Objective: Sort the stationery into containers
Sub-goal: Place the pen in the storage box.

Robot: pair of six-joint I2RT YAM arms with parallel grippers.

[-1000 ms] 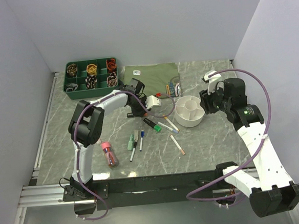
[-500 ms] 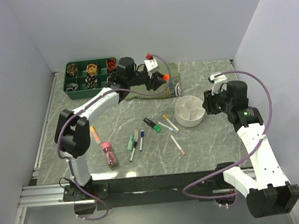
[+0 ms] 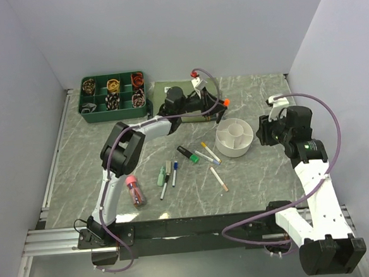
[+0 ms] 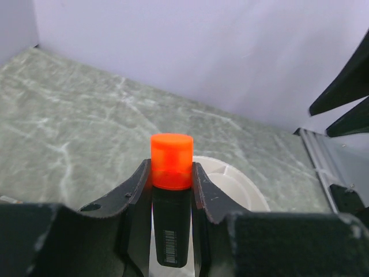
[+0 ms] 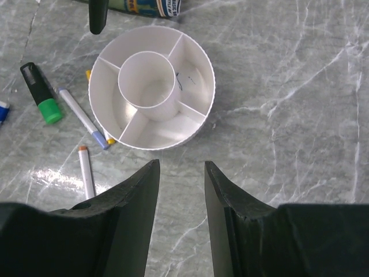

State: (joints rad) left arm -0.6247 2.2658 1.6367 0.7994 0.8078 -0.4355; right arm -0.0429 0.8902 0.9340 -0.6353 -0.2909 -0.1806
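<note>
My left gripper (image 3: 219, 106) is shut on a black marker with an orange cap (image 3: 225, 102), held in the air just left of and behind the white round organiser (image 3: 235, 149). In the left wrist view the marker (image 4: 171, 190) sits between the jaws of the left gripper (image 4: 171, 168), with the organiser (image 4: 248, 190) below and beyond. My right gripper (image 3: 262, 133) is open and empty just right of the organiser. The right wrist view shows the right gripper (image 5: 180, 167) apart from the organiser's rim (image 5: 211, 86), whose compartments look empty. Several pens (image 3: 209, 152) and a pink-capped tube (image 3: 135, 189) lie on the table.
A green-capped marker (image 5: 41, 95), a blue-tipped pen (image 5: 81, 118) and an orange-tipped pen (image 5: 86, 170) lie left of the organiser. A green divided tray (image 3: 113, 96) stands at the back left. An olive cloth (image 3: 184, 88) lies behind the left gripper.
My left gripper has lifted the orange-capped marker off the table and carried it back, then right towards the organiser. My right gripper has drawn slightly right, away from the organiser.
</note>
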